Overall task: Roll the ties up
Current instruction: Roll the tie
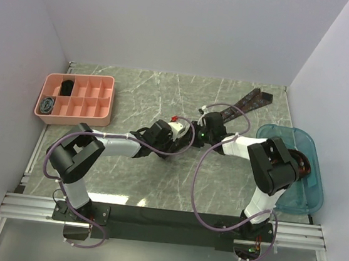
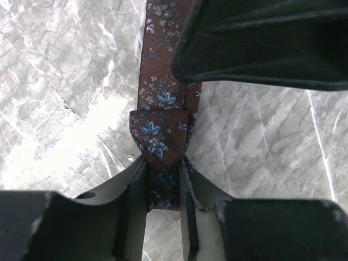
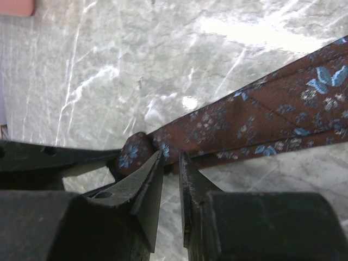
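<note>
At mid surface (image 1: 135, 88), left end effector (image 2: 162, 167) pinches folded tip of tie (image 2: 157, 98), rest trailing toward far-right corner, right end effector (image 3: 172, 163) near-closed at its edge, grip unclear, so slick fabric could slip free and unroll.

Place: robot lab test cell.
Walls: plain white panels (image 1: 174, 23) on three sides.
Table: marble-patterned top (image 1: 156, 179); left arm (image 1: 113, 142) and right arm (image 1: 268, 166) bolted to a metal rail (image 1: 27, 205).
Containers: pink divided tray (image 1: 79, 77), blue tub (image 1: 309, 196).

The tie (image 2: 160, 130) pinched in the left claw (image 2: 162, 166) is smooth woven cloth with a faint sheen, the claw's fingers (image 2: 129, 209) are matt black plastic, and the table (image 2: 65, 81) beneath it is glossy and marbled like stone.
</note>
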### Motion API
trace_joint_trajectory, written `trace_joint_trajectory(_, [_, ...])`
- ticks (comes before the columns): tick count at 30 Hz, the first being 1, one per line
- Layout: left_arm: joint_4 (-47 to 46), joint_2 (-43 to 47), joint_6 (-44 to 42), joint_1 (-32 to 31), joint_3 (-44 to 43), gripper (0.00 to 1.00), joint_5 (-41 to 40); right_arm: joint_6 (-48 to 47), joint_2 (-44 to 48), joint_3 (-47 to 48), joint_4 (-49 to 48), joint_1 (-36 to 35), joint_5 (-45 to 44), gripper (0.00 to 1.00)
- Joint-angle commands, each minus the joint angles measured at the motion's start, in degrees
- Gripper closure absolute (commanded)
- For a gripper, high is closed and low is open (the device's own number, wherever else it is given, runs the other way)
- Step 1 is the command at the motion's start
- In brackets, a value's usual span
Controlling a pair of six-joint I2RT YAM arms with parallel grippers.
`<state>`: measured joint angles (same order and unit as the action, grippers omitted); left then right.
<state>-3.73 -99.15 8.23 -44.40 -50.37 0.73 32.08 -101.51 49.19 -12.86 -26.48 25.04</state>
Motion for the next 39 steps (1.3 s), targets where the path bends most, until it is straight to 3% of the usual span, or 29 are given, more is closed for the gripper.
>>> trace_joint_trajectory(1, [2.2,0.6,0.3,-0.5,1.2,0.69,2.7,2.4,-1.8,0.9,-1.9,0.5,-1.0,0.75])
trace_joint_trajectory(9, [2.5,1.8,0.8,-0.5,1.3,0.72,2.0,6.2,0.6,-5.0,-6.6,3.1,-1.1,0.75])
trace_joint_trajectory(15, [2.3,1.8,1.1,-0.5,1.4,0.73,2.4,6.5,4.9,-7.3,-4.8,3.3,-5.0,0.75])
trace_joint_trajectory(20, [2.8,2.6,1.2,-0.5,1.5,0.73,2.3,9.8,3.5,-9.0,-6.4,3.8,-6.5,0.76])
trace_joint_trajectory(34, [1.8,5.2,1.8,-0.5,3.9,0.73,4.3,11.2,-4.0,-3.6,-6.6,4.1,-6.8,0.77])
trace_joint_trajectory(39, [2.6,4.9,2.1,-0.5,3.8,0.73,2.3,8.9,-1.5,-3.9,-4.9,4.5,-7.0,0.77])
